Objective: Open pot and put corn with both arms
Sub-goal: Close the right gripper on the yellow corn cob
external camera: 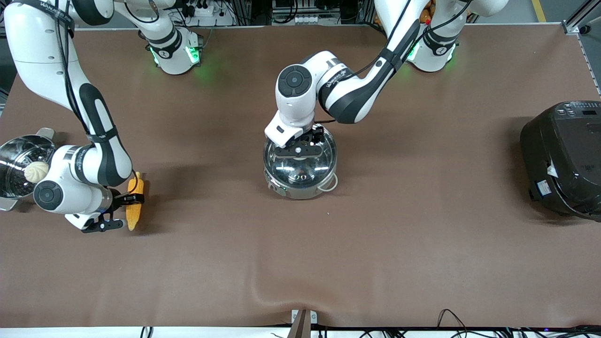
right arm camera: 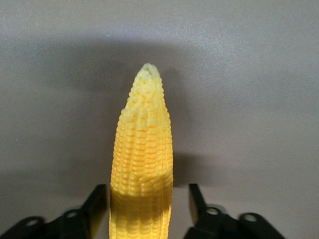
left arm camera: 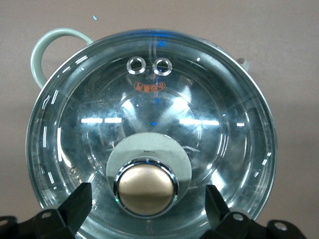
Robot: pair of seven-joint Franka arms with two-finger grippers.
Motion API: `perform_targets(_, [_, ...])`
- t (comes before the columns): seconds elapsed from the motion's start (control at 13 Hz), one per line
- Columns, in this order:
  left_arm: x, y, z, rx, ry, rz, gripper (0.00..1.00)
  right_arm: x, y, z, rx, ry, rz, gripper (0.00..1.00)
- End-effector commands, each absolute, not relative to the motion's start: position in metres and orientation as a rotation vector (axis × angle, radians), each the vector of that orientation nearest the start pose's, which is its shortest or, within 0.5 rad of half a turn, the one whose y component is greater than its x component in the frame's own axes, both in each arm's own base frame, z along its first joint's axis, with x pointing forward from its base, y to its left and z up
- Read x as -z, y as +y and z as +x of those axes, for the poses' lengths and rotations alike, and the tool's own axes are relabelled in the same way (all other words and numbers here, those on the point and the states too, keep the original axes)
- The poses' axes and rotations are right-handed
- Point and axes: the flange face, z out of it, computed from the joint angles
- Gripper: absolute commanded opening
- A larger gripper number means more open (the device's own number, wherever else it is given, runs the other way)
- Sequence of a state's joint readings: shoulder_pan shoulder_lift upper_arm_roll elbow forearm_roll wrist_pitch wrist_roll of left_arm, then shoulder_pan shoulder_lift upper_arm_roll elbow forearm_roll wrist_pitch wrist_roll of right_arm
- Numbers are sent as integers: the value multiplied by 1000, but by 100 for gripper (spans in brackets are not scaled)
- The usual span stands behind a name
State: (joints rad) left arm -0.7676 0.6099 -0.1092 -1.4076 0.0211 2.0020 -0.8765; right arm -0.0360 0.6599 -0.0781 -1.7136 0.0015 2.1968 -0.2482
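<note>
Front view shows my left claw spread astride the knob of the pot at mid-bench, and my right claw not yet pinching the corn between its fingers near the right arm's end; next, both must clamp and lift.

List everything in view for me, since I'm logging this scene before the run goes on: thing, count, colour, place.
pot: one, shiny steel, glass lid on, mid-table.
corn: one, yellow-orange, lying on the table toward the right arm's end.
steamer pot: one, steel, at the right arm's end of the table.
bun: one, white, in the steamer pot.
rice cooker: one, black, at the left arm's end.
left gripper: one, black, jaws open either side of the lid's knob.
right gripper: one, black, jaws astride the corn, not touching.
</note>
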Motion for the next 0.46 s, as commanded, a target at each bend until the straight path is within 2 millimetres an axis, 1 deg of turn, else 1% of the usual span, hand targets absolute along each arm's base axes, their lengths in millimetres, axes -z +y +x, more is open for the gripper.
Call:
perform_targets(0.0, [-349,-545,475,-18,-110,-3162,8,-194,-70,651,-285,-248,-3134,39])
perform_targets(0.08, [-347,-546,476,-15,-122,-3162,0,-194,-69,651,-287,-243,-3134,29])
perform_targets(0.15, [-347,-545,477,-13,-124,-3163,0,-194,-69,649,-301,-234,-3131,20])
perform_targets(0.31, [-348,-545,477,-10,-123,-3163,0,-206,-70,653,-295,-189,-3126,9])
perform_targets(0.38, [-349,-545,477,-8,-123,-3164,0,-215,-65,658,-294,-127,-3131,8])
